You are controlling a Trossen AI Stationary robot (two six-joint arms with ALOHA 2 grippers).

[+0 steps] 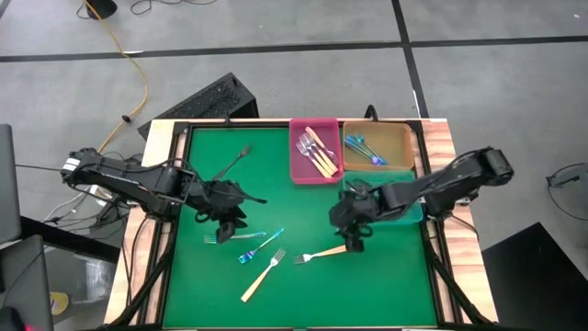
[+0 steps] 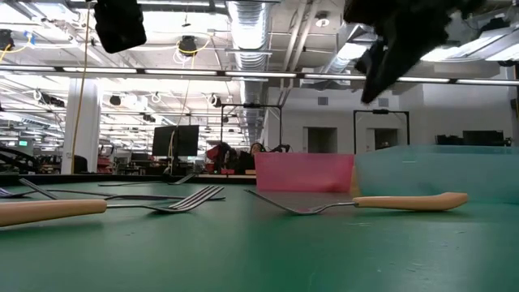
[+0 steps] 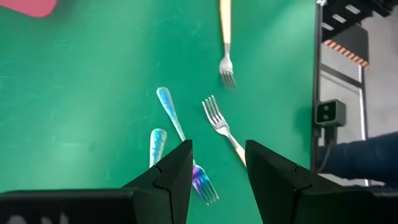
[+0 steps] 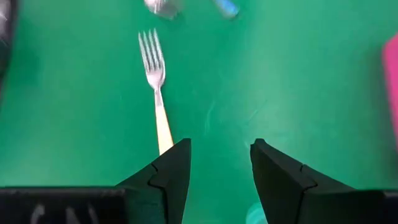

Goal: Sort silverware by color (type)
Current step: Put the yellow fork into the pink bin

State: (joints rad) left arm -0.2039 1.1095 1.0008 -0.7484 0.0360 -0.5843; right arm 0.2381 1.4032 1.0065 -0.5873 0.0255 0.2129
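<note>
On the green mat lie two tan-handled forks [image 1: 264, 274] [image 1: 322, 252], two iridescent blue forks [image 1: 262, 244] [image 1: 220, 237] and a black fork [image 1: 241, 156]. My left gripper [image 1: 223, 228] hovers open above the blue forks [image 3: 171, 115], slanting down, with nothing between its fingers [image 3: 217, 162]. My right gripper [image 1: 353, 245] hovers open by the handle end of one tan-handled fork [image 4: 155, 93]; the handle runs toward one finger, apart from it. A pink tray [image 1: 301, 170] holds tan-handled forks and a brown tray [image 1: 404, 147] holds blue ones.
A teal tray [image 1: 409, 213] sits under my right arm at the mat's right side, seen beside the pink tray [image 2: 304, 172] in the low view. The black fork [image 1: 250, 198] lies by my left arm. Bare mat stretches along the near edge and the far left.
</note>
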